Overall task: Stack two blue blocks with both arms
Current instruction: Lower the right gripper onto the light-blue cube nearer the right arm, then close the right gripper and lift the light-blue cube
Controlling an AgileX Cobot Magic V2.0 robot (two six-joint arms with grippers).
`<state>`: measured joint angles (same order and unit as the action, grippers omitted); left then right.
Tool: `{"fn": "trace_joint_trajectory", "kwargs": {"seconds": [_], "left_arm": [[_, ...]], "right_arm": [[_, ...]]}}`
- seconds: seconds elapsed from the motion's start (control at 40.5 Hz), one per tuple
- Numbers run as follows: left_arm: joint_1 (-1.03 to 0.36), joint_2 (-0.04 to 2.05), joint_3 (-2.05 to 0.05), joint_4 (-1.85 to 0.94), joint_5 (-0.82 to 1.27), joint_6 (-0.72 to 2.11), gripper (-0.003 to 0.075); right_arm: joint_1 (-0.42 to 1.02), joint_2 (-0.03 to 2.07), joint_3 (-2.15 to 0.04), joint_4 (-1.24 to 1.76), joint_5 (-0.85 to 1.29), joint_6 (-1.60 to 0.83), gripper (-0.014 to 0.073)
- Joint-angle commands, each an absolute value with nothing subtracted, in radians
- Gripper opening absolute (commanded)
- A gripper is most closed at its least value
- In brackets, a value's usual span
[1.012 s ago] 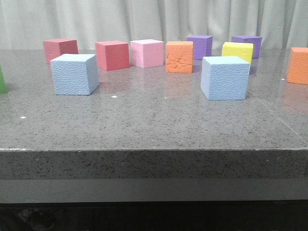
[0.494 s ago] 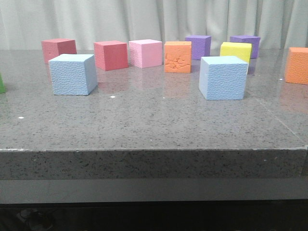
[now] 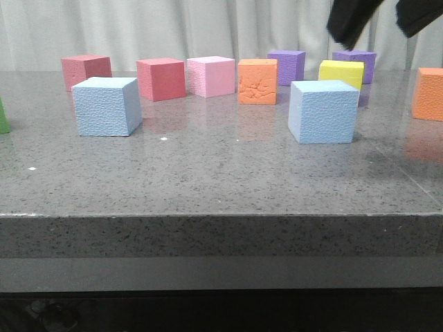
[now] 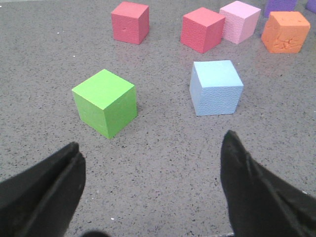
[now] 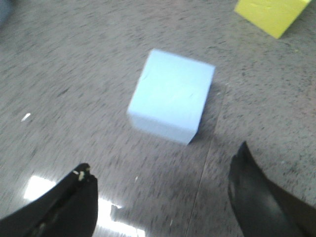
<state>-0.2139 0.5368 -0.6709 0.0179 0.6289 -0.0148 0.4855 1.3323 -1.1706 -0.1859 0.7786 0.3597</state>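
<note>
Two pale blue blocks stand apart on the grey table. The left blue block point(image 3: 106, 106) also shows in the left wrist view point(image 4: 216, 88). The right blue block point(image 3: 323, 111) also shows, blurred, in the right wrist view point(image 5: 170, 96). My right gripper point(image 3: 377, 21) has its two black fingers at the top right of the front view, high above and in front of the right block; it is open and empty point(image 5: 163, 185). My left gripper point(image 4: 150, 170) is open and empty, short of the left block and the green cube; it is out of the front view.
A green cube point(image 4: 105, 102) stands left of the left blue block. Along the back stand red cubes point(image 3: 161, 78), a pink cube point(image 3: 211, 75), an orange cube point(image 3: 257, 81), purple cubes point(image 3: 286, 66), a yellow cube point(image 3: 340, 72) and another orange cube point(image 3: 429, 93) at the right edge.
My right gripper has come into the front view at the top right; earlier no arm showed there. The blocks stay where they were.
</note>
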Motion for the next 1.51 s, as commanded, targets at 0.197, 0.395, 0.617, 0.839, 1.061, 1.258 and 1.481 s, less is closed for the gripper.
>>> {"fn": "trace_joint_trajectory", "kwargs": {"seconds": [0.197, 0.395, 0.617, 0.839, 1.061, 1.258, 1.481], "left_arm": [[-0.22, 0.546, -0.704, 0.025, 0.549, -0.022, 0.0554], [-0.22, 0.546, -0.704, 0.028, 0.549, -0.022, 0.0554], [-0.22, 0.546, -0.704, 0.027, 0.549, -0.022, 0.0554], [-0.22, 0.546, -0.704, 0.027, 0.549, -0.022, 0.0554], [-0.22, 0.546, -0.704, 0.032, 0.549, -0.022, 0.0554], [-0.22, 0.546, -0.704, 0.036, 0.549, -0.022, 0.0554], [-0.22, 0.546, -0.704, 0.044, 0.543, -0.022, 0.0554]], "right_arm": [[0.486, 1.534, -1.375, -0.298, 0.745, 0.555, 0.0664], [0.46, 1.623, -1.433, -0.3, 0.74, 0.562, 0.0662], [0.438, 1.692, -1.434, -0.244, 0.726, 0.569, 0.0662], [0.438, 1.724, -1.434, -0.211, 0.711, 0.57, 0.0629], [0.438, 1.724, -1.435, -0.21, 0.721, 0.596, 0.0428], [0.438, 1.724, -1.435, -0.258, 0.774, 0.595, 0.0401], [0.444, 1.714, -1.444, -0.259, 0.775, 0.596, 0.0401]]}}
